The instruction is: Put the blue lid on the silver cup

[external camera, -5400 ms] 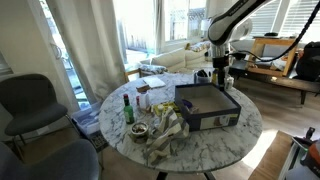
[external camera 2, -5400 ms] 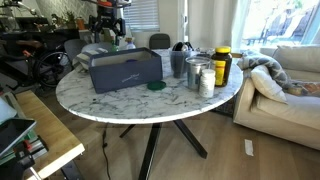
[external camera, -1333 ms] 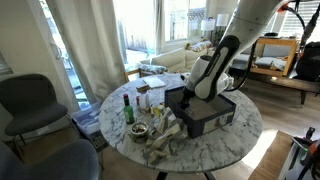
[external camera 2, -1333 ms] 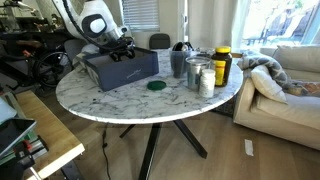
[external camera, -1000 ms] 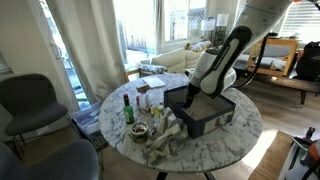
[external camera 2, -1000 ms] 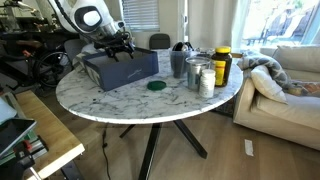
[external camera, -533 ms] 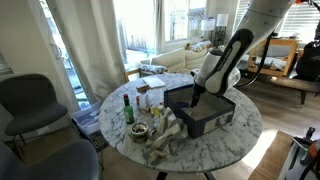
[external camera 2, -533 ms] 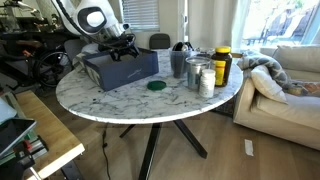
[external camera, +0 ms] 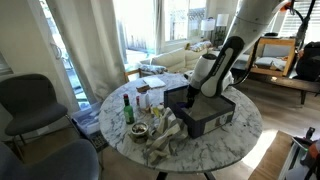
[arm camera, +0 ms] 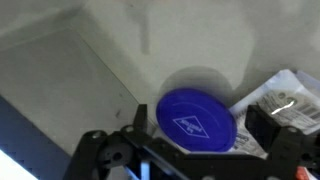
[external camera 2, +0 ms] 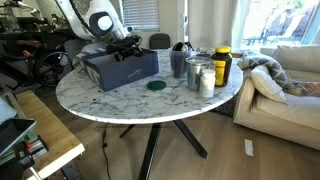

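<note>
The blue lid [arm camera: 197, 122] lies flat on the floor of the black tray [arm camera: 60, 80], by its wall. In the wrist view it sits between my two open fingers. In an exterior view the small dark disc in front of the tray [external camera 2: 120, 70] is a different lid. My gripper [external camera 2: 127, 48] is open and empty, hovering over the tray, above and apart from the lid. It also shows in an exterior view [external camera: 197, 93]. The silver cup [external camera 2: 197, 71] stands upright to the right of the lid.
A dark cup [external camera 2: 178, 62], a yellow-capped jar [external camera 2: 221, 65] and a pale jar [external camera 2: 207, 82] crowd round the silver cup. A green bottle [external camera: 128, 108] and crumpled cloth [external camera: 165, 135] lie at the table's other side. Crumpled paper [arm camera: 288, 95] lies next to the lid.
My gripper has moved sideways and down toward the lid and stayed open. The lid and cup have not moved.
</note>
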`<action>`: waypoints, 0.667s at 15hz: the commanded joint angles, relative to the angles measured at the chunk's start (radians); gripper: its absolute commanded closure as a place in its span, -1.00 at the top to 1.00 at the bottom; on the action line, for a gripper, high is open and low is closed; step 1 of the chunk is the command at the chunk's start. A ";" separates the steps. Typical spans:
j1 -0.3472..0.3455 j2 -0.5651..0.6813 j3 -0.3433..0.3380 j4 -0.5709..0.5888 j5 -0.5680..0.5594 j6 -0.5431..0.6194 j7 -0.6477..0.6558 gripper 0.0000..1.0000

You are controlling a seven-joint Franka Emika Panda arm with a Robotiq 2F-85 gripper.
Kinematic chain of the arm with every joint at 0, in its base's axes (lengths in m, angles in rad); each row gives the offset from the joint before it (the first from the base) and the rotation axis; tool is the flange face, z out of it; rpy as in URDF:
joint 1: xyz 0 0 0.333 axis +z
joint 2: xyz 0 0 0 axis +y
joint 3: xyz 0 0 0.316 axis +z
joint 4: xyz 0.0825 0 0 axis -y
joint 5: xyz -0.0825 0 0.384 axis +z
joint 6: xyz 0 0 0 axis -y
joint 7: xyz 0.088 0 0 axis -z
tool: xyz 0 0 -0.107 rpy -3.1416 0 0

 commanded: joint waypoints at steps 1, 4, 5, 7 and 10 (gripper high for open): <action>0.033 -0.011 0.021 -0.003 -0.046 0.004 0.024 1.00; 0.080 0.037 -0.033 0.047 -0.066 0.036 0.023 1.00; 0.077 0.048 -0.029 0.059 -0.065 0.039 0.023 1.00; 0.075 0.080 -0.034 0.093 -0.069 0.035 0.020 1.00; 0.042 0.138 0.001 0.138 -0.063 0.008 0.018 0.82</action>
